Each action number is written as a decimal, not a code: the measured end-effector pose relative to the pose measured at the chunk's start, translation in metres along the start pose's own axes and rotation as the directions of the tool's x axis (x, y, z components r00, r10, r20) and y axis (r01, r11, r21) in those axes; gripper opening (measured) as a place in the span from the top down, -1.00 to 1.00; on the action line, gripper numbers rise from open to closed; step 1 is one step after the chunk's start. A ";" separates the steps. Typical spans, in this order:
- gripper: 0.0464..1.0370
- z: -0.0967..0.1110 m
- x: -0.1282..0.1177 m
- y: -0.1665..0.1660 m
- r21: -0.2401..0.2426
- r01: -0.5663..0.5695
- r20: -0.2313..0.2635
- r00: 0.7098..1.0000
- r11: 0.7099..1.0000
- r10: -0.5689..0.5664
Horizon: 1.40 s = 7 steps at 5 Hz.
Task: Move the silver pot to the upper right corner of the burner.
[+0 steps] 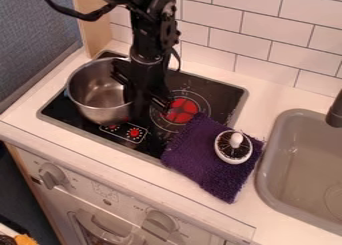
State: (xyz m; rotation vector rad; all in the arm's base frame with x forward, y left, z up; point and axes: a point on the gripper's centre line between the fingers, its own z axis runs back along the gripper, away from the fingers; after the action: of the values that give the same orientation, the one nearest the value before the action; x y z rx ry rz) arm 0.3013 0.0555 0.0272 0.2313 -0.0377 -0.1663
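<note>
Tool [145, 102]: we record it nearly closed, fingers at the right rim of the round silver metal pot [100, 91]; contact unclear. Pot sits on the left of the black glass stove [200, 86], near its left edge. Black arm [152, 34] hangs near-vertical from above.

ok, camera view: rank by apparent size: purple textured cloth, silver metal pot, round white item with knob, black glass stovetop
1. Black glass stovetop
2. Purple textured cloth and silver metal pot: too close to rank, pot partly behind black robot arm
3. Round white item with knob
</note>
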 end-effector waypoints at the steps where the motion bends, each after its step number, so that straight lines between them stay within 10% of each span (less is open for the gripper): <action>1: 0.93 0.002 -0.006 0.004 0.019 0.034 -0.048 0.998 0.999 -0.033; 4: 0.93 0.036 0.043 -0.009 0.055 0.121 0.087 0.988 0.991 -0.126; 7: 0.93 0.066 0.093 -0.091 0.141 0.428 0.181 0.875 0.893 -0.448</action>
State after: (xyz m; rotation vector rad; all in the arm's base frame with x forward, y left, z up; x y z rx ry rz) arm 0.3746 -0.0621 0.0716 0.3169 -0.2048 -0.6461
